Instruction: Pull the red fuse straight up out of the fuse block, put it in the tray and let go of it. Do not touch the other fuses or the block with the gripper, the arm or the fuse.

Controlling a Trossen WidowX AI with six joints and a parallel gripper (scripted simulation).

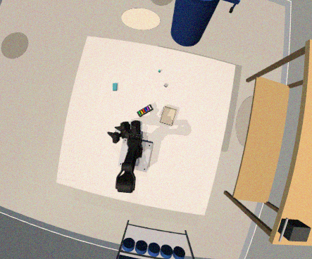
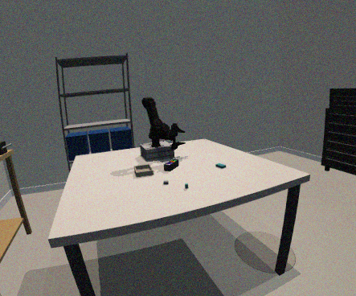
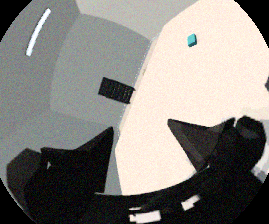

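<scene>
From the top, my pincer (image 1: pixel 113 135) sits by my base, well left of the block (image 1: pixel 145 110), with the tray (image 1: pixel 168 115) just beside the block. The red fuse is still in there, too small to pick out.

Exterior: block (image 2: pixel 171 165) and tray (image 2: pixel 143 170) on the worktop (image 2: pixel 121 209), untouched.

Wrist: pincer (image 3: pixel 145 139) wide, holding nothing, aimed off the worktop edge. So basically everything's left to do.

Fuse block (image 1: pixel 145 110) just beside tray (image 1: pixel 168 115)

A teal block (image 1: pixel 115 86) and two small cubes (image 1: pixel 165 85) dot the table (image 1: pixel 89 158).
</scene>
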